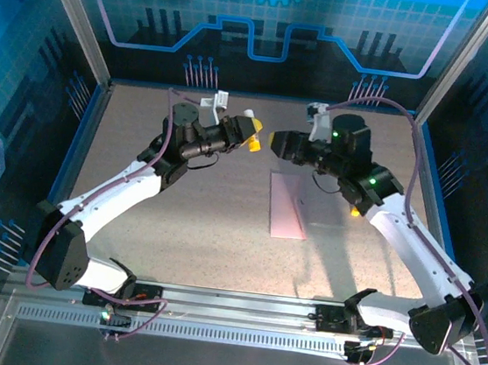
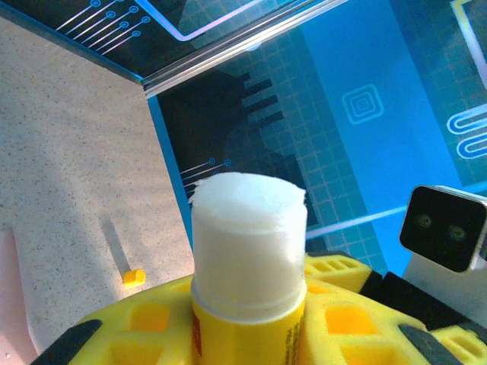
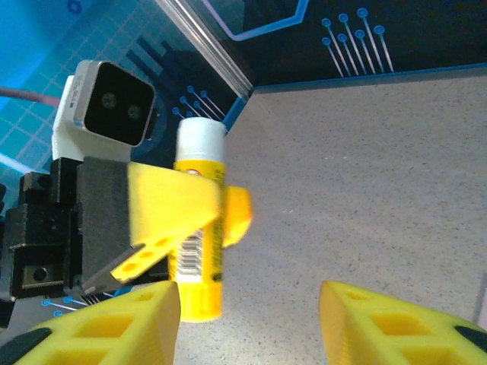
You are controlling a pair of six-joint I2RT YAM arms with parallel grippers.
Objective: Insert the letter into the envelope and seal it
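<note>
A: L side, what's the left gripper doing?

B: It's clamped on the glue stick. Both yellow fingers pinch the yellow barrel, w/ the barcode label just below the grip. The white glue end is bare & wound out, pointing roughly at the back wall. The stick's held up in the air, clear of the table.

A: R side?

B: The right gripper has its fingers apart w/ nothing between them. In the wrist cam you see speckled tabletop thru the gap. It faces the left one tip to tip. They're close but not touching, above the far-centre part of the table.

A: Where's the envelope?

B: The envelope lies flat on the table, a pale pink strip running near-to-far. It's approx centre, a bit to the R, on the near side of both grippers. Nothing's touching it. There's a faint crease line along it, but I can't tell if the flap's down.

A: Anything else on the table?

B: A small yellow cylinder, seen in the L wrist cam. It sits on the tabletop near the envelope's edge but apart from it. Too small to say more.
</note>
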